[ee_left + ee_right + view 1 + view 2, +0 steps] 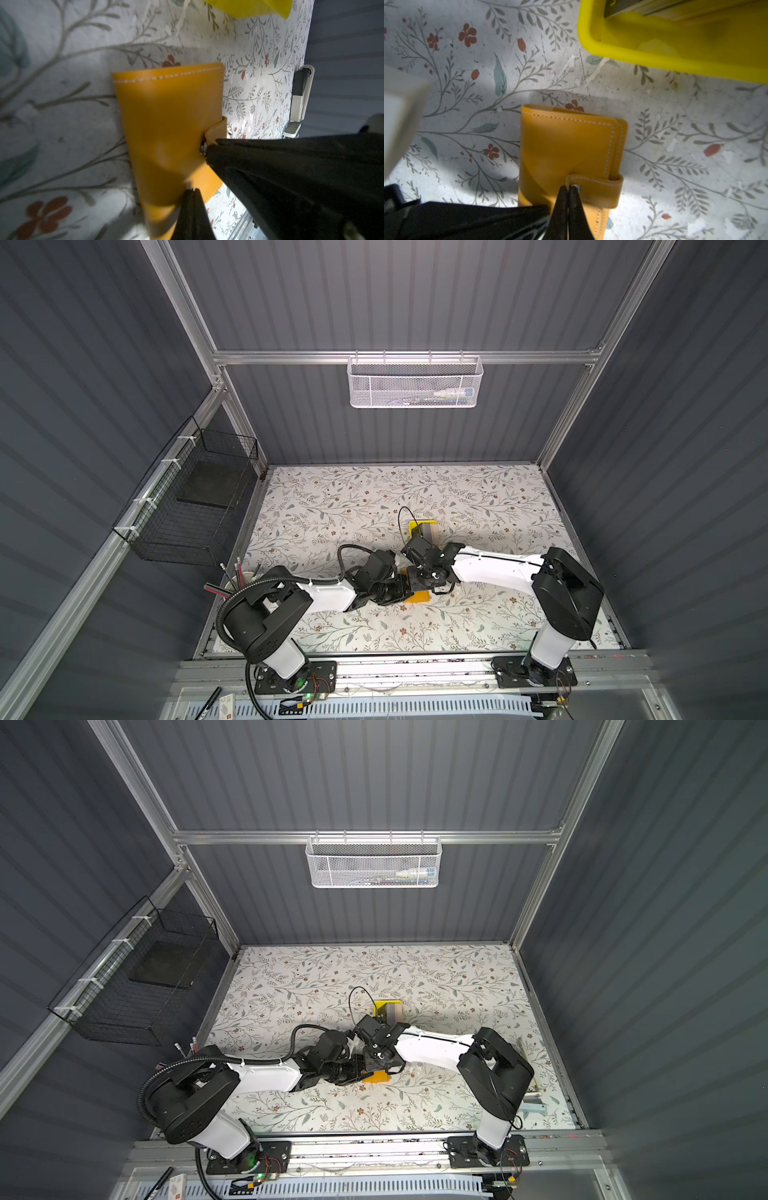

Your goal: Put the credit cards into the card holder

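Though closed, card holder [566,149] beneath right hand [568,188]

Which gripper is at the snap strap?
The right gripper, jaws shut at the snap button; the left gripper meets the card holder away from it.

Two white-shelled arms [330,598] with black joint housings [567,593], ribbed black cable hose [243,591], tapered black tool fingers [202,218]

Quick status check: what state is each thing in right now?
Holder: closed, lying flat, strap across cover.
Strap: snapped or not, cannot tell.
Cards: in the tray.
Left gripper: shut, tips on holder's cover.
Right gripper: shut, tips at the strap's snap.
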You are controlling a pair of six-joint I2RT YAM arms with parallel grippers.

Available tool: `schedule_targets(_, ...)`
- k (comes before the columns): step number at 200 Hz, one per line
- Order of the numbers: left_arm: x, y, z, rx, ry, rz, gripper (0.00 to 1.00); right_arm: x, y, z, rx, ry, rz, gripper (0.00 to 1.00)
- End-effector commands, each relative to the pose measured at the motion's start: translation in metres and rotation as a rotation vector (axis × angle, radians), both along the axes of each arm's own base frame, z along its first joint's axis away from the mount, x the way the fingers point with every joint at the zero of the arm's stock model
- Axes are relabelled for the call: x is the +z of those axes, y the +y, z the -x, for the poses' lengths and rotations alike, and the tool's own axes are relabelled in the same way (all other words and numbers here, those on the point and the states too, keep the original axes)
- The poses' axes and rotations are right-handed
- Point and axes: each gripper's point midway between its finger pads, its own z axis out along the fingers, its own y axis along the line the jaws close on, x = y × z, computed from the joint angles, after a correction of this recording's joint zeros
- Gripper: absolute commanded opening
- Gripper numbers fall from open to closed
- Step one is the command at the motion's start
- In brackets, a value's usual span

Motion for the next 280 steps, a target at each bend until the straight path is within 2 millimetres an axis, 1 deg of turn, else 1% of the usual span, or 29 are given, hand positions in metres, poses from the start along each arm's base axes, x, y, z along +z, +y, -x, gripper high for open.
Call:
schedule_targets(1, -0.036, 0.027, 0.02, 0.016, 0.1, -0.139, 0.0, -0.038, -0.003, 0.027, 0.023, 0.142, 0.036, 0.0)
schedule_targets(37, -0.036, 0.028, 0.021, 0.016, 0.1, -0.139, 0.0, -0.045, -0.002, 0.03, 0.021, 0.168, 0.046, 0.0)
schedule_targets(155, -0.036, 0.03, 0.023, 0.017, 0.102, -0.139, 0.0, -0.063, -0.011, 0.036, 0.002, 0.224, 0.104, 0.0)
schedule_targets(229, -0.036, 0.031, 0.023, 0.016, 0.101, -0.139, 0.0, -0.07, -0.013, 0.038, 0.007, 0.244, 0.123, 0.0)
schedule_targets(245, -0.035, 0.031, 0.023, 0.019, 0.1, -0.135, 0.0, -0.064, -0.011, 0.035, 0.001, 0.227, 0.109, 0.0)
schedule_targets(261, -0.033, 0.03, 0.022, 0.019, 0.095, -0.135, 0.0, -0.048, -0.008, 0.028, 0.0, 0.181, 0.07, 0.0)
schedule_targets(280, -0.03, 0.029, 0.021, 0.019, 0.091, -0.133, 0.0, -0.023, -0.004, 0.016, -0.005, 0.116, -0.002, 0.11)
